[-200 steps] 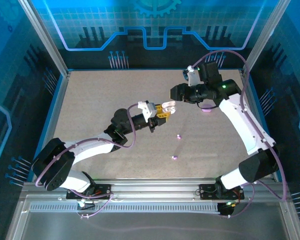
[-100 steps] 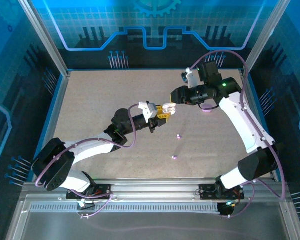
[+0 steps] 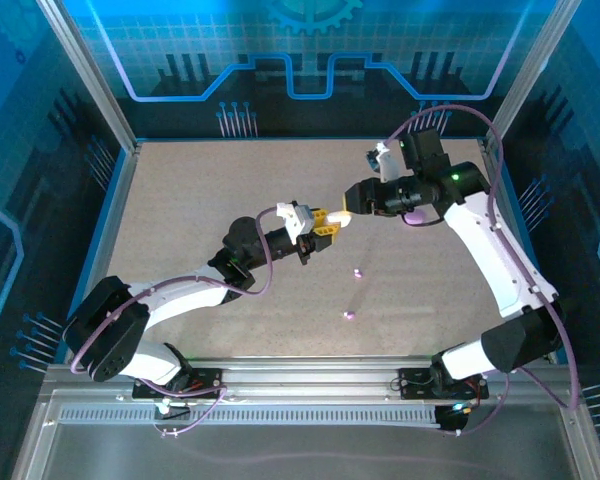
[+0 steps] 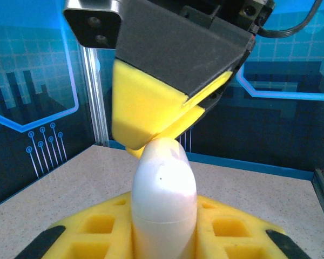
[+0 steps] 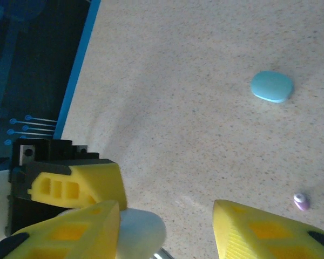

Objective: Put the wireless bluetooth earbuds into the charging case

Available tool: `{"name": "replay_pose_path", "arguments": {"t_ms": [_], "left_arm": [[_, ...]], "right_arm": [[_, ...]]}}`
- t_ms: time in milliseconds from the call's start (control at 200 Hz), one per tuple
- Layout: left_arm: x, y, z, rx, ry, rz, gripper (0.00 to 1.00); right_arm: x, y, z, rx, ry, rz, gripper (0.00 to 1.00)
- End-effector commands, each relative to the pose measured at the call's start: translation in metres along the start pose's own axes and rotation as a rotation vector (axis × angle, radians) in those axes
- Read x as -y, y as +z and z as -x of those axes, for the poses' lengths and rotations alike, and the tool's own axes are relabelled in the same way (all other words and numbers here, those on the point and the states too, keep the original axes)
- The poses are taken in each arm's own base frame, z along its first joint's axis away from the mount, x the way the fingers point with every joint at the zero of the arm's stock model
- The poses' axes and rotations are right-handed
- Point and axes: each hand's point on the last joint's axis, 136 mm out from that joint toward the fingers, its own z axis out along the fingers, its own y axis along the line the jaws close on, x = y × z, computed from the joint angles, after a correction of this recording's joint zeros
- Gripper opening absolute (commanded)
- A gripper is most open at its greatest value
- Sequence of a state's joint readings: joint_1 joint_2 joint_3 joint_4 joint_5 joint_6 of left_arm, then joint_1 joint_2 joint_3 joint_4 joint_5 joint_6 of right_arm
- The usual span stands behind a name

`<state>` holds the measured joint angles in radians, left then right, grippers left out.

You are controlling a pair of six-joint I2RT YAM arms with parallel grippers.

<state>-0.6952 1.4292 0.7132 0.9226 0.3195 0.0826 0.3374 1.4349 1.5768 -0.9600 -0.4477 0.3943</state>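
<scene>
Just right of centre in the top view, the left gripper [image 3: 330,221] is pinched shut on a white charging case [image 4: 163,199]. Its wrist view shows the case upright between its yellow fingers [image 4: 97,226].

The right gripper [image 3: 346,206] meets it from the upper right with its jaws spread. One of its yellow fingertips [image 4: 146,113] touches the rounded top of the case, and in the right wrist view the case sits just beside one finger, with a wide gap to the other.

A pinkish-purple earbud [image 3: 357,272] lies on the desk [image 3: 200,200] below the grippers, and a second earbud [image 3: 348,315] lies lower still, both well apart from the case.

A light blue case [image 5: 271,86] rests on the desk at the upper right of the right wrist view. A pink object [image 3: 415,218] peeks out from under the right arm.
</scene>
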Motion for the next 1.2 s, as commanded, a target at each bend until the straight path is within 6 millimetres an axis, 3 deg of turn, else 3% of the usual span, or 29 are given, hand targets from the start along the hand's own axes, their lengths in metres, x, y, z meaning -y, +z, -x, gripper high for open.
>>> {"name": "replay_pose_path", "arguments": {"t_ms": [0,125,335,480,605,725,936,1191], "left_arm": [[-0.014,-0.003,0.019,0.053,-0.01,0.056,0.24],[-0.035,-0.01,0.0,0.034,-0.138,0.112,0.24],[-0.08,-0.023,-0.058,-0.065,-0.508,0.221,0.24],[-0.092,-0.028,-0.094,-0.134,-0.63,0.266,0.23],[-0.11,-0.041,-0.152,-0.327,-0.785,0.41,0.22],[-0.114,-0.057,-0.185,-0.485,-0.842,0.504,0.24],[-0.116,-0.063,-0.207,-0.597,-0.906,0.516,0.26],[-0.116,-0.055,-0.198,-0.563,-0.86,0.459,0.27]], "right_arm": [[0.02,-0.021,0.011,0.115,0.049,-0.084,0.51],[0.05,-0.031,0.013,0.196,0.157,-0.14,0.52],[0.084,-0.034,0.004,0.221,0.307,-0.16,0.52],[0.092,-0.031,0.0,0.21,0.343,-0.16,0.52],[0.096,-0.027,0.0,0.201,0.353,-0.162,0.52],[0.098,-0.025,-0.002,0.186,0.361,-0.161,0.52],[0.1,-0.023,-0.002,0.184,0.369,-0.157,0.52],[0.099,-0.023,-0.005,0.182,0.376,-0.152,0.51]]}}
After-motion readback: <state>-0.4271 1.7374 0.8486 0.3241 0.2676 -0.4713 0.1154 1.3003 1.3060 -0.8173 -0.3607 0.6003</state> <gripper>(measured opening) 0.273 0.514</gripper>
